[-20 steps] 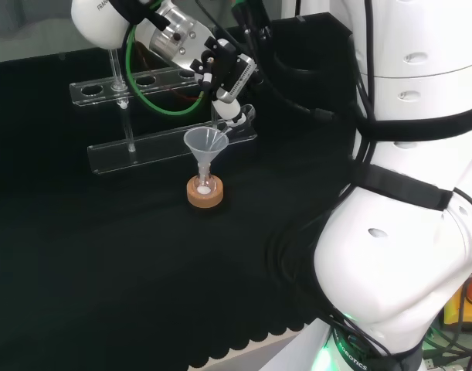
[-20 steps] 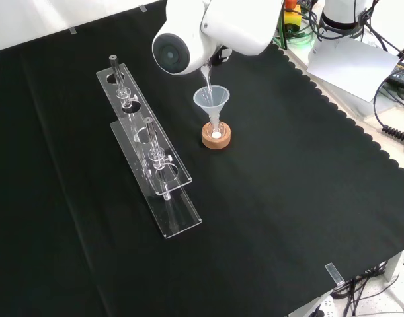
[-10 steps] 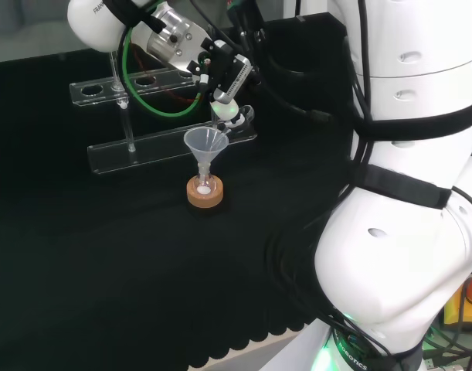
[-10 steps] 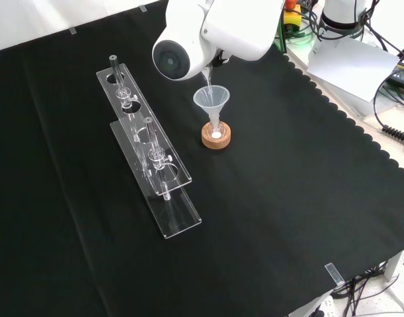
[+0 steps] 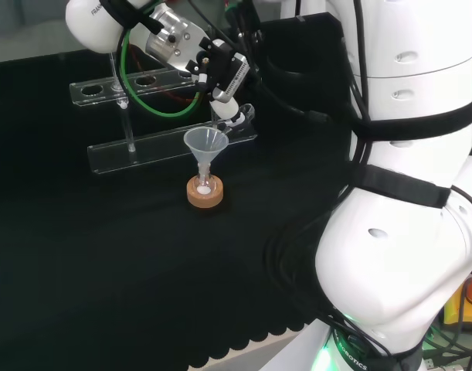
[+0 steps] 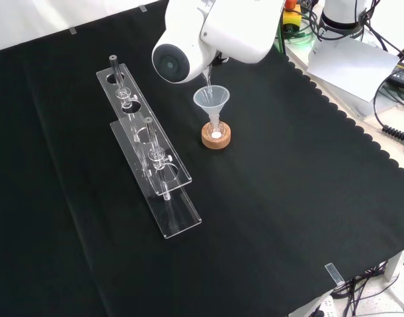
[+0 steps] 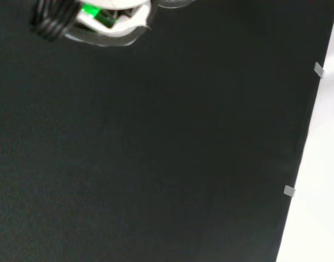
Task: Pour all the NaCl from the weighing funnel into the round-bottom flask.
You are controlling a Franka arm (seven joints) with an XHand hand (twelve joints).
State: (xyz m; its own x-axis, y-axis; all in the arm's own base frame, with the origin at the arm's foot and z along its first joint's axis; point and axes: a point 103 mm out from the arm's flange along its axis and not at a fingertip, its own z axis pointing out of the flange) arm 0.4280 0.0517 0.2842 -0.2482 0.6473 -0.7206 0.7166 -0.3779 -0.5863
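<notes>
A small round-bottom flask [image 5: 205,185] stands in a cork ring [image 5: 205,195] with a clear funnel [image 5: 206,141] in its neck. White powder lies in the flask's bottom [image 6: 216,134]. In the head view, the black and white hand [image 5: 223,76] is just above and behind the funnel, fingers curled round the clear weighing funnel [image 5: 246,115], which is tilted down towards the funnel's mouth. From the front, the arm's white link [image 6: 211,30] covers the hand; the weighing funnel's clear spout [image 6: 206,80] points into the funnel [image 6: 211,99]. Whether powder is still in the weighing funnel cannot be made out.
A clear acrylic rack [image 5: 162,143] with holes and thin glass pieces stands behind the flask in the head view and to its left in the front view [image 6: 149,155]. The wrist view looks down on black cloth [image 7: 167,153] and its edge.
The hand with the weighing funnel has hardly moved in the head view. Flask, funnel and rack have not moved.
</notes>
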